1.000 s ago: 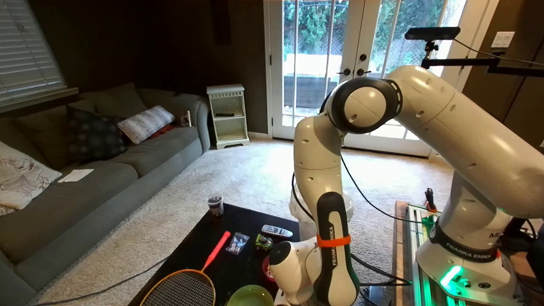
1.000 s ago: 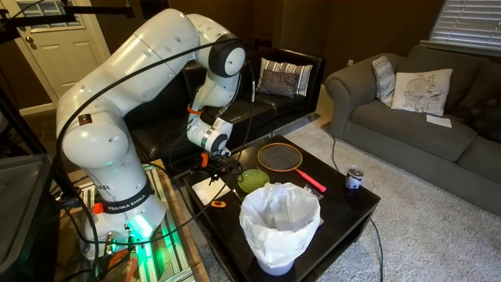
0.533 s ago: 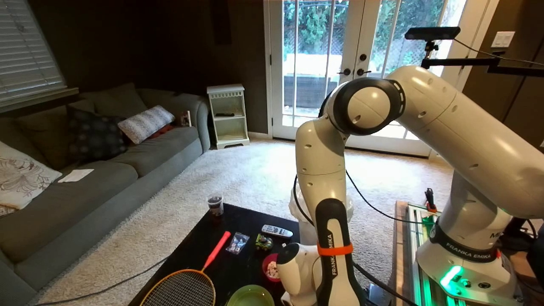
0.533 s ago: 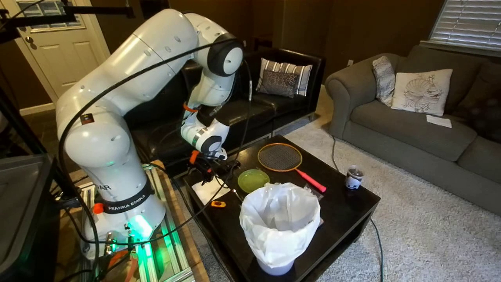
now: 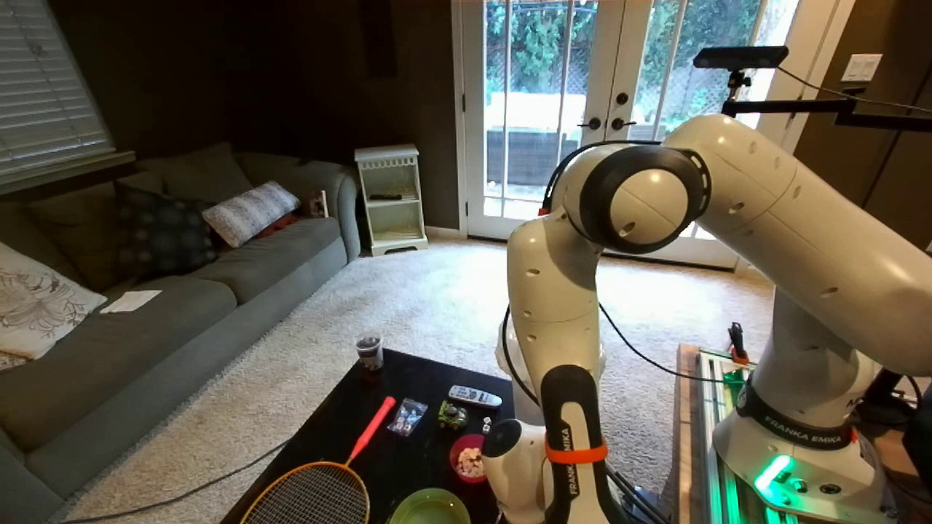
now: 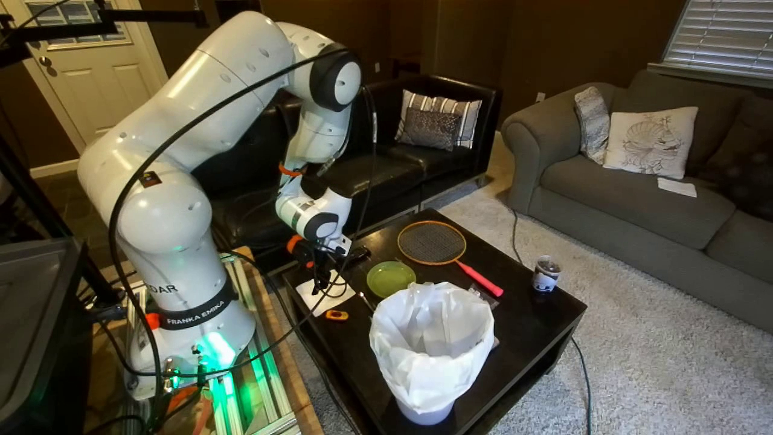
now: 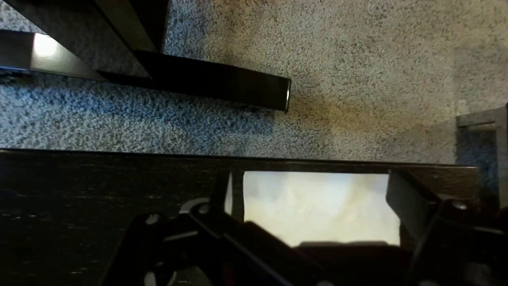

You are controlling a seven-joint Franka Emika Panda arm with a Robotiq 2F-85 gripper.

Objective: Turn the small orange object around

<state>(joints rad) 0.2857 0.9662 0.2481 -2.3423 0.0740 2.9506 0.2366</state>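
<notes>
In an exterior view the small orange object (image 6: 337,315) lies on the dark table (image 6: 519,320), just off the edge of a white paper sheet (image 6: 311,300). It shows neither in the wrist view nor in the exterior view where the arm blocks that part of the table. My gripper (image 7: 311,192) hangs above the paper, which appears between its widely parted fingers (image 7: 408,202) in the wrist view. Nothing is held. The orange object sits a short way from the gripper, towards the white bucket-like container (image 6: 432,362).
A green plate (image 6: 391,279) and an orange-framed racket (image 6: 432,241) lie beyond the bucket. Also on the table are a cup (image 5: 369,351), a remote (image 5: 475,395), a small green toy (image 5: 452,415) and a pink bowl (image 5: 456,466). The table's edge (image 7: 158,154) runs close past the paper.
The arm has shifted somewhat, and the gripper has turned in place over the paper. The pink bowl, largely covered before, now shows beside the arm. The orange object has not moved.
</notes>
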